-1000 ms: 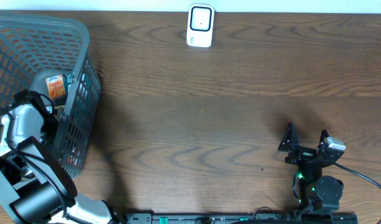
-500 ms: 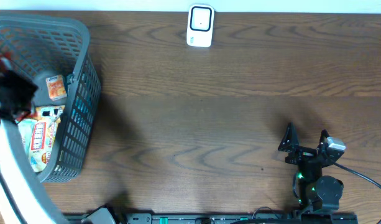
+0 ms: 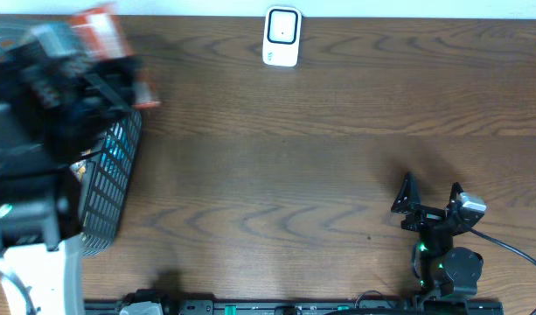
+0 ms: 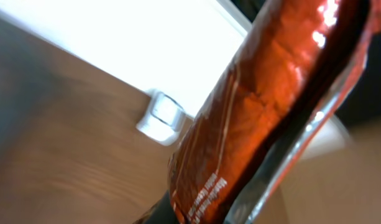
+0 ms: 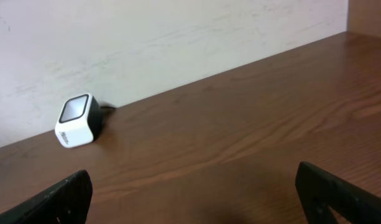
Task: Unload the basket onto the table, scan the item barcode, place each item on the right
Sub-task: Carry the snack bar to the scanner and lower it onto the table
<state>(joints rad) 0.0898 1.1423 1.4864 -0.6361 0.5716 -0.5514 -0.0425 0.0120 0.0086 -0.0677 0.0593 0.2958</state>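
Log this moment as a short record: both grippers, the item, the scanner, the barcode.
left gripper: shut on shiny orange-red foil packet, blurred, over the right rim of the grey plastic mesh basket
right gripper: open, empty, over the near right of the wooden table
scanner: small white box scanner at the table's far edge, apart from the packet
barcode: none readable in any view

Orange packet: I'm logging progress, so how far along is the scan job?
Done: the orange packet is out of the basket, gripped by the shut left claw. In hand: it hangs, blurred, over the basket's far rim. Left: carrying it to the white scanner at the far edge of the table. The right claw sits open and empty.
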